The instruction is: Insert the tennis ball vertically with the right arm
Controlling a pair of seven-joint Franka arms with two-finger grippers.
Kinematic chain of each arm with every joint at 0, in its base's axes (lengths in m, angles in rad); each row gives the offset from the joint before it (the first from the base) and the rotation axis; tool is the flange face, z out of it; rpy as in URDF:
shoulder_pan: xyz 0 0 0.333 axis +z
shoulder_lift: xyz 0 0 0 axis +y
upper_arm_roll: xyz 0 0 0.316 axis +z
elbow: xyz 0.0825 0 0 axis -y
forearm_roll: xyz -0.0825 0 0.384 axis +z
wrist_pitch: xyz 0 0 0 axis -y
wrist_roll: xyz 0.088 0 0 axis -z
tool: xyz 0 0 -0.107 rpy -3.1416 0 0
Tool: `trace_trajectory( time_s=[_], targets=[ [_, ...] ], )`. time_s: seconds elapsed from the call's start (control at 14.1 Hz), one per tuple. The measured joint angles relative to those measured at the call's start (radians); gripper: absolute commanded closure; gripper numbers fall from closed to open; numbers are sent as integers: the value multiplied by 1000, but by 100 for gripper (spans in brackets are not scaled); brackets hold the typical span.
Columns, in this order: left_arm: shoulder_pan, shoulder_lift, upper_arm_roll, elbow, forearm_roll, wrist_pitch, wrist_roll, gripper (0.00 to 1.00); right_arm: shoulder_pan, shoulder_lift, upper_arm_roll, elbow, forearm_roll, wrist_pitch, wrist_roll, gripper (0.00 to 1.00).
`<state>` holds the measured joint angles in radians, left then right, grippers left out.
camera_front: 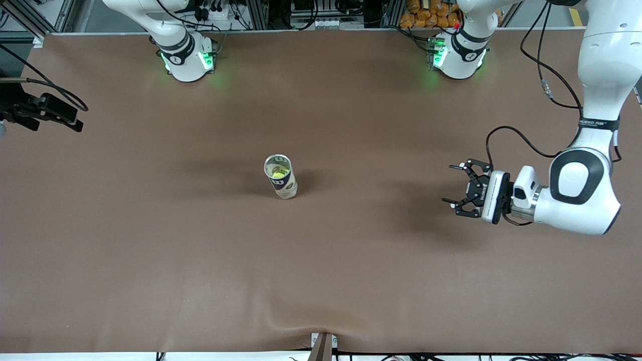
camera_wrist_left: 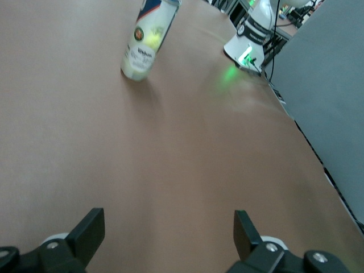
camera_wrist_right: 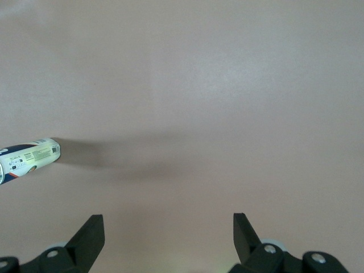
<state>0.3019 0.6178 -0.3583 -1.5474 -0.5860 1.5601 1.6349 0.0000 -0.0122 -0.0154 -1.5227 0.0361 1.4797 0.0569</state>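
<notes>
1. You see the clear can standing upright mid-surface, with the yellow tennis ball inside it.
2. Your left pincer hovers over the surface toward the left arm's end, spread wide and empty.
3. Your right pincer is wide and empty too, its fingers apart above bare surface.

can cut off, right end effector mostly off-frame
</notes>
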Motion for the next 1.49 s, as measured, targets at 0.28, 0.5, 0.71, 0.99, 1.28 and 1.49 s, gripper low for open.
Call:
trace_trajectory(
  time_s=[0.28, 0.5, 0.71, 0.99, 1.28, 1.49],
  targets=[
    [15, -1, 7, 101, 131, -100, -171, 0, 0, 0, -1, 0, 0, 1, 4, 0],
    [11, -39, 32, 142, 161, -167, -351, 0, 0, 0, -1, 0, -1, 1, 5, 0],
    [-73, -143, 162, 153, 164, -246, -526, 0, 0, 0, 0, 0, -1, 2, 7, 0],
    [-193, -307, 311, 157, 233, -303, -884, 0, -7, 4, -4, 0, 0, 3, 9, 0],
    [-312, -477, 343, 157, 412, -313, -1249, 0, -9, 8, -4, -1, 0, 4, 9, 0],
    [-359, -565, 345, 149, 453, -348, -1471, 0, -9, 9, -4, -1, 0, 4, 9, 0]
  ],
)
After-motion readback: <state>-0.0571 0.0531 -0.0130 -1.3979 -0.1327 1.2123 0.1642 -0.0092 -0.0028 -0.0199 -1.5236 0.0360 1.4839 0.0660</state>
